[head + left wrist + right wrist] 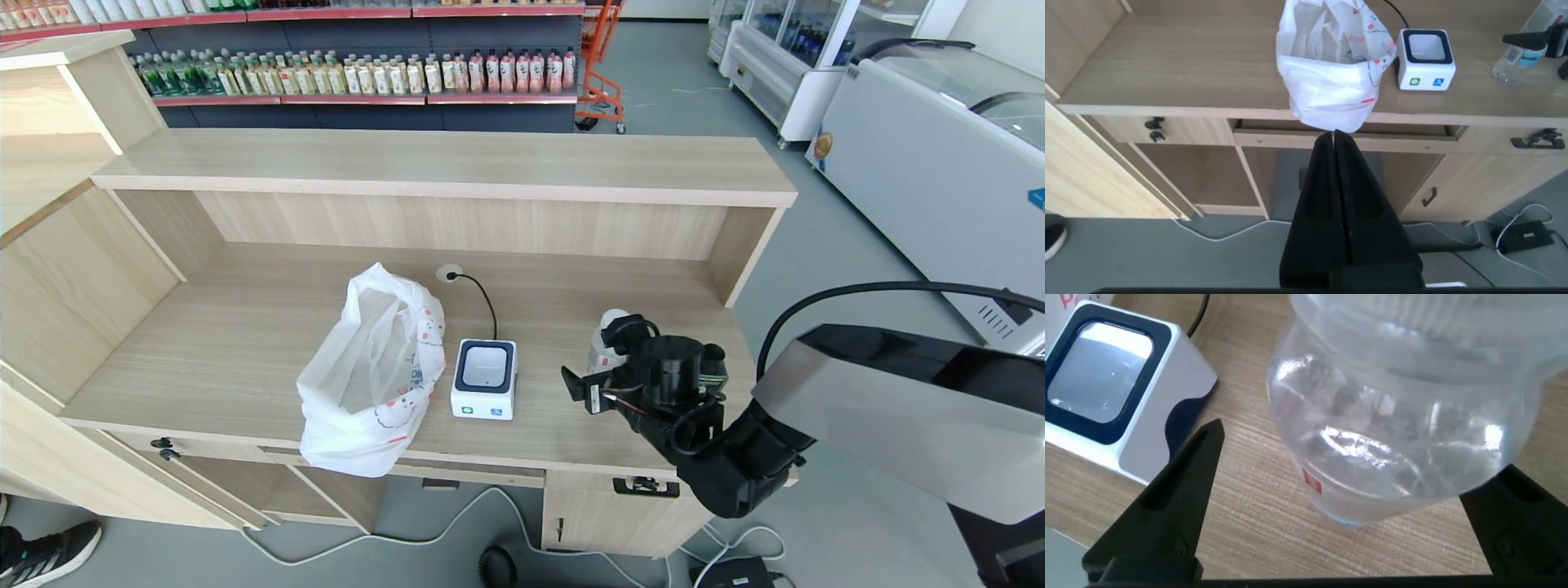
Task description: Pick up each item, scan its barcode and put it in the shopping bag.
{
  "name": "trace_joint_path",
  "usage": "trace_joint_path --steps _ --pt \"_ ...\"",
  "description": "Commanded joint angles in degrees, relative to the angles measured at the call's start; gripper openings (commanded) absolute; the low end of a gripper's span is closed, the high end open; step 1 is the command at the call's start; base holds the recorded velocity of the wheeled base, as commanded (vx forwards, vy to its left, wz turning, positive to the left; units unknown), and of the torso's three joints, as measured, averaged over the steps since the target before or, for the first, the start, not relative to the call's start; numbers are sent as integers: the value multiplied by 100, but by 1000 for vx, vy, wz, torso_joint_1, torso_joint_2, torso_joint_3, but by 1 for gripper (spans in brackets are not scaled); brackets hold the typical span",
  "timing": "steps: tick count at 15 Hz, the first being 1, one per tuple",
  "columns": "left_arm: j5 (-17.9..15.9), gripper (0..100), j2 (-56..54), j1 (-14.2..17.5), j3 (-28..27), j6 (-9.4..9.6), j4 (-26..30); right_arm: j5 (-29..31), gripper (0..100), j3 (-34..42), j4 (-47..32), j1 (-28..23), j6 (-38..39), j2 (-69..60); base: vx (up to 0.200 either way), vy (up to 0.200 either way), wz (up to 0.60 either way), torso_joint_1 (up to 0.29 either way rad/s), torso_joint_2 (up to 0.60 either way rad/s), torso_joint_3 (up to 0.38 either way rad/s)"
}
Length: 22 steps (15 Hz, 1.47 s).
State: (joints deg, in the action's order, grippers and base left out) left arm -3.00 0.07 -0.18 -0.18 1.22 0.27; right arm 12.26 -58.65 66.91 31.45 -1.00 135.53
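Right gripper (pixel 1354 467) is spread wide, its fingers flanking the clear bottle (pixel 1396 416) on the counter (pixel 1253 502).

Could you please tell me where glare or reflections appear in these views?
Right wrist view: bright highlights glint on the clear bottle, and the scanner window mirrors pale light. Left wrist view: the scanner window glares white. Head view: the freezer lids reflect light.
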Motion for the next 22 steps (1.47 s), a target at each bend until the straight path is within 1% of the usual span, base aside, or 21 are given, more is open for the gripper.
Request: trace_joint_path --steps 1,4,12,13,20,22 --pt "1 0 1 1 1 1 0 -5 100 -129 6 -16 -14 105 0 0 0 0 0 0" --pt "1 0 1 1 1 1 0 -49 100 -252 -29 -43 -172 237 0 0 0 0 0 0" --pt "1 0 1 1 1 1 0 -163 100 -780 -56 -51 -208 544 0 0 0 0 0 0" --pt "1 0 1 1 1 -8 0 -163 0 -797 -47 -78 -208 509 0 0 0 0 0 0" --pt "10 0 1 1 1 1 0 -260 0 -780 -38 -210 -181 280 0 0 0 0 0 0" --pt "1 0 1 1 1 1 0 -260 0 -665 -3 -210 -164 228 0 0 0 0 0 0"
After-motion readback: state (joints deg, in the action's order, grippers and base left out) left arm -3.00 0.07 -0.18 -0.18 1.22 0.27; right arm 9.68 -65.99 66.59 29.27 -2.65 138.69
